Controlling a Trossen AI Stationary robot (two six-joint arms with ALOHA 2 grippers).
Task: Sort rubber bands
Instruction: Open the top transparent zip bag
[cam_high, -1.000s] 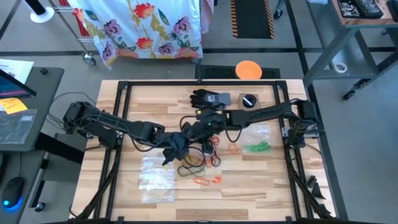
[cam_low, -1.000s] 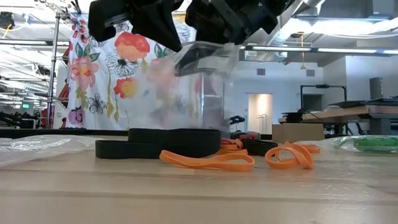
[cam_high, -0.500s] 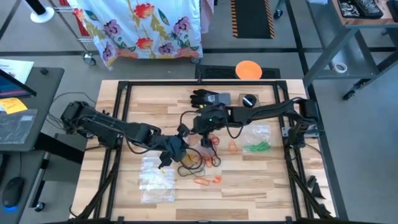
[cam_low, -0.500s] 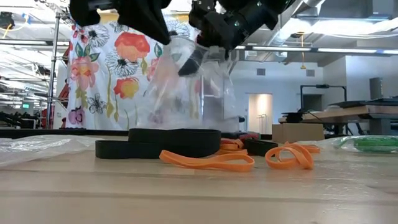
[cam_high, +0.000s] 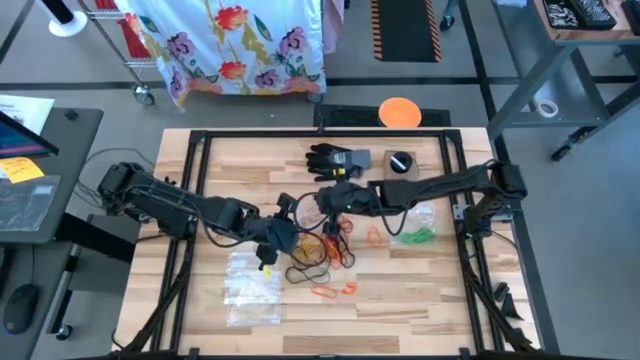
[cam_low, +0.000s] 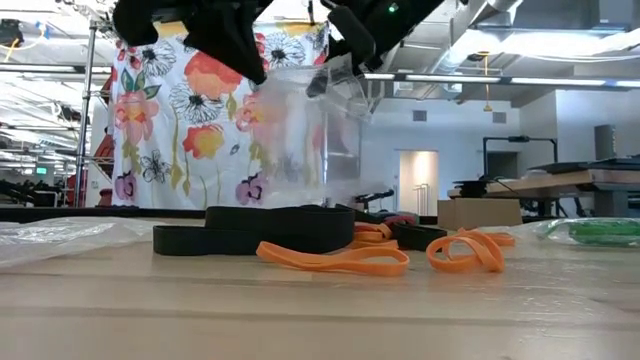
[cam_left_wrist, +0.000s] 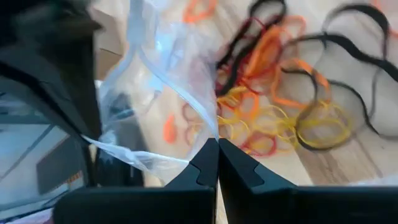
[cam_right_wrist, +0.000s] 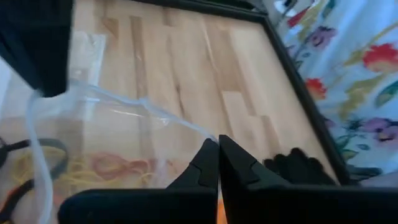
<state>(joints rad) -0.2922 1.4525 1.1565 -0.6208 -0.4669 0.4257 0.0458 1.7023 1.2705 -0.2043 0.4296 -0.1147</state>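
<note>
Both end effectors meet over the middle of the wooden worktop (cam_high: 240, 160), each pinched tight on an edge of one clear plastic bag (cam_low: 305, 135) that hangs between them above the surface. Left end effector (cam_high: 278, 234) reaches in from the left, its fingers (cam_left_wrist: 202, 167) pressed together on the bag's film; right end effector (cam_high: 322, 203) comes from the right, jaws likewise closed on the opposite edge of the bag's mouth. Another clear bag (cam_high: 250, 287) lies flat at the near left, and one more (cam_high: 412, 222) at the right holds green bands. A black glove (cam_high: 333, 158) rests at the far centre. Loose rubber bands (cam_high: 325, 262) in black, orange, yellow and red lie in a pile under and just near of the held bag; whether any are inside it I cannot tell
</note>
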